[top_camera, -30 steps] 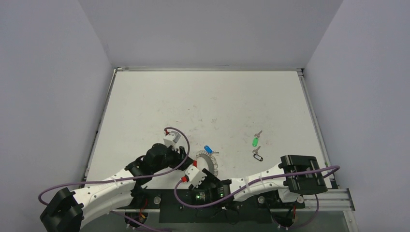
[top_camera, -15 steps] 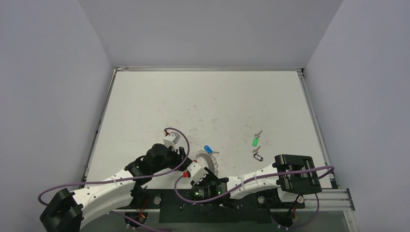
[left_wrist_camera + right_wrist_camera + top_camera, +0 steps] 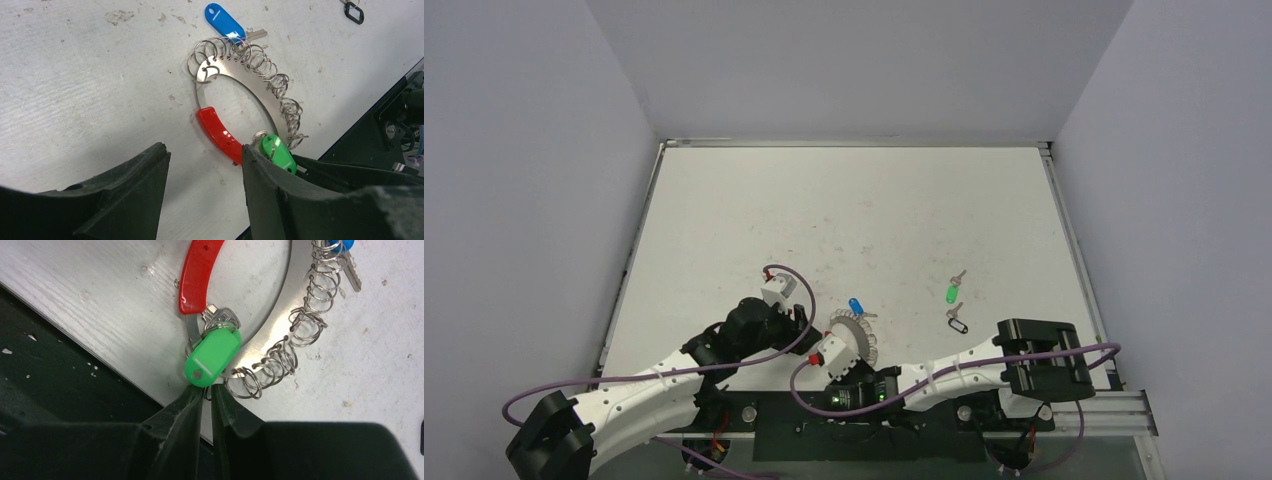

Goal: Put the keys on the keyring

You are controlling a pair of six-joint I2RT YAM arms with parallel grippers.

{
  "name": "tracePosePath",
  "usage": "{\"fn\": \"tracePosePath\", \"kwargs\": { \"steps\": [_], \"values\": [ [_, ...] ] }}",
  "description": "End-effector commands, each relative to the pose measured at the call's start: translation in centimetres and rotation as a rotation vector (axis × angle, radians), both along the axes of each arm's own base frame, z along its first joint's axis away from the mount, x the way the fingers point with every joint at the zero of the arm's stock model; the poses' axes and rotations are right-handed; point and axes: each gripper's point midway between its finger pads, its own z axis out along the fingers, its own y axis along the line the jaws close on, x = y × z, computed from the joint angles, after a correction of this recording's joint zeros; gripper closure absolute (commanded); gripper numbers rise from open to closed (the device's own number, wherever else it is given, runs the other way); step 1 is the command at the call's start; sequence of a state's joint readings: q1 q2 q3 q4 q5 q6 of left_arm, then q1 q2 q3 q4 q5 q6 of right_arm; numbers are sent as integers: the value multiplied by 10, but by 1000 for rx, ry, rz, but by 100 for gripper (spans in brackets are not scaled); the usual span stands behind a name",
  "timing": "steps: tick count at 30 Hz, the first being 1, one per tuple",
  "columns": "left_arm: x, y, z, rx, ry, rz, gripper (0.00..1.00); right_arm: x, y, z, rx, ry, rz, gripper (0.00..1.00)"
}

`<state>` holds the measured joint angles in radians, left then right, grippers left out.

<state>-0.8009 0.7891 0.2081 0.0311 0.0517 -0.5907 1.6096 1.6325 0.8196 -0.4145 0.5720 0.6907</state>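
Observation:
The keyring [image 3: 248, 54], a silvery coil on a flat band with a red section [image 3: 218, 134], lies near the table's front edge [image 3: 852, 335]. A green key [image 3: 213, 357] hangs on the band beside the red section [image 3: 198, 272]. My right gripper [image 3: 207, 391] is nearly shut just below the green head, with a wire loop of the coil between its tips. A blue key [image 3: 224, 21] lies at the coil's far end. My left gripper [image 3: 202, 160] stands open over bare table beside the red section, one finger [image 3: 262, 185] hiding its end. Another green key [image 3: 951, 294] lies apart to the right.
A silver key with a black-framed tag lies right of the keyring. The black base rail [image 3: 60, 390] runs along the table's near edge, close by my right gripper's tips. White walls enclose the table.
My right gripper's jaws have closed from about half open to almost shut and it has edged right. The left arm has stayed still.

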Motion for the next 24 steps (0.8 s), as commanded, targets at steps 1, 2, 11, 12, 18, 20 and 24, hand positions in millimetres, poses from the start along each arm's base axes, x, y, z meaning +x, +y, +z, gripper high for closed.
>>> {"fn": "tracePosePath", "kwargs": {
  "steps": [1, 2, 11, 12, 18, 20, 24],
  "values": [
    [11, -3, 17, -25, -46, 22, 47, 0, -16, 6, -11, 17, -8, 88],
    [11, -3, 16, -25, -44, 23, 47, 1, -17, 7, -8, 15, -8, 91],
    [9, -5, 19, -34, -47, 4, 48, 10, -19, 32, 39, 24, 39, 100],
    [9, -6, 20, -37, -50, 3, 49, 10, -18, 35, 56, 38, 54, 100],
    [7, -9, 28, -52, -79, -29, 50, 12, -7, 49, 254, 178, 121, 100],
    [7, -10, 31, -57, -100, -49, 51, 9, -5, 55, 297, 225, 170, 100],
    [6, -14, 41, -69, -156, -97, 51, 6, -2, 73, 329, 251, 311, 100]
  ]
}}
